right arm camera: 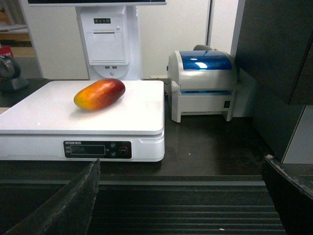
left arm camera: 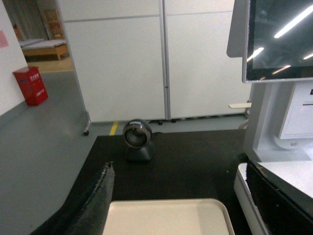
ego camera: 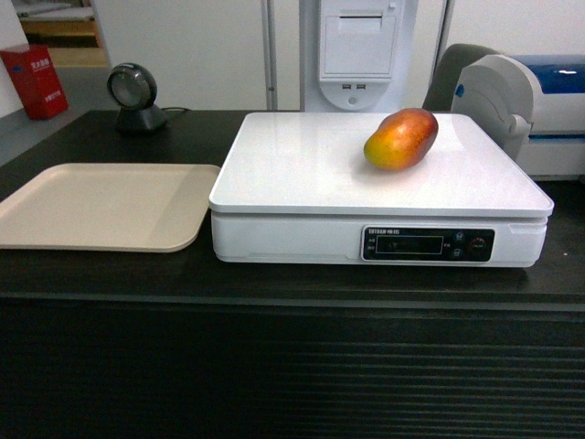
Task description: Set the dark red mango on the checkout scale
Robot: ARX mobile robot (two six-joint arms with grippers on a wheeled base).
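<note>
The dark red mango (ego camera: 401, 138) lies on its side on the white scale (ego camera: 302, 174), toward the platform's back right; the right wrist view shows the mango (right arm camera: 100, 94) resting free on the scale (right arm camera: 58, 117). The scale stands on the black checkout (ego camera: 292, 366) counter. My right gripper (right arm camera: 181, 196) is open and empty, held in front of the counter's ribbed face, well short of the scale. My left gripper (left arm camera: 181, 196) is open and empty in front of the beige tray (left arm camera: 166, 218). Neither gripper appears in the head view.
A beige tray (ego camera: 101, 206) lies left of the scale. A round barcode scanner (ego camera: 135, 96) stands at the back left. A label printer (right arm camera: 201, 83) sits right of the scale, and a receipt kiosk (ego camera: 358, 46) stands behind it. A red box (ego camera: 35, 80) is far left.
</note>
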